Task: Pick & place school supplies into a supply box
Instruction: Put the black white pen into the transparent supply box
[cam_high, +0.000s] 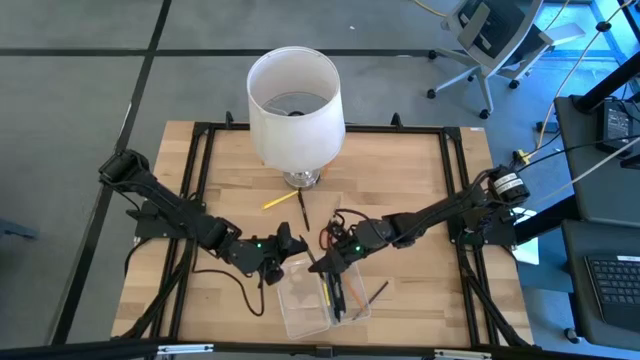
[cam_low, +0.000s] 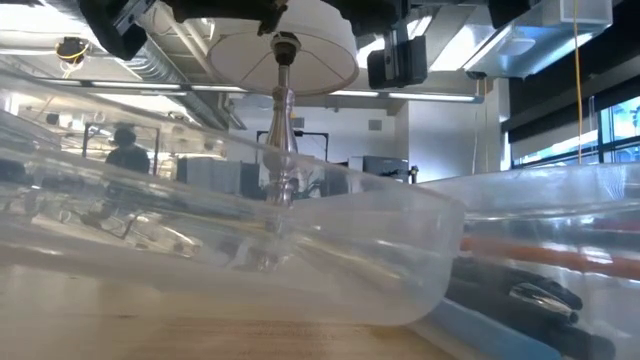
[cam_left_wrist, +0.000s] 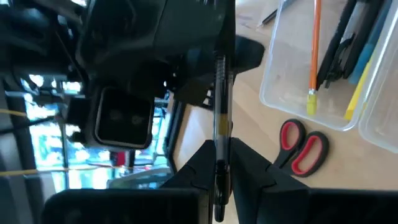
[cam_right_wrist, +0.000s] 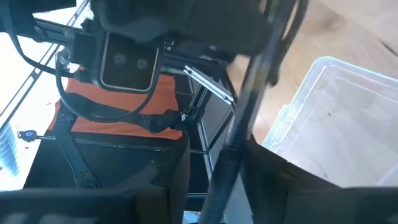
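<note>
Clear plastic box (cam_low: 300, 250) fills the low view: smooth, see-through wall with rounded corners, contents blurred through it. From above we see it as a shallow rectangle at the near edge of the wooden slat counter (cam_high: 420, 180).

Inside the box we note an orange pencil (cam_left_wrist: 315, 43), a yellow pencil (cam_left_wrist: 354, 102), a blue pen (cam_left_wrist: 367, 56) and a black pen (cam_left_wrist: 339, 50), lying lengthwise side by side. Red-handled scissors (cam_left_wrist: 303, 146) lie on the wood just beside the box, outside it.

Left claw (cam_left_wrist: 219, 149) is clenched on a thin pen (cam_left_wrist: 221, 118), above the counter beside the box. The pen's upper end is lost against the dark arm behind it.

Right claw (cam_right_wrist: 217, 168) faces the left one, with the same pen running through it; we cannot tell whether it grips.

A second yellow pencil (cam_high: 278, 201) and a black pen (cam_high: 301, 207) lie near the metal base of the white lamp (cam_high: 295, 95).
</note>
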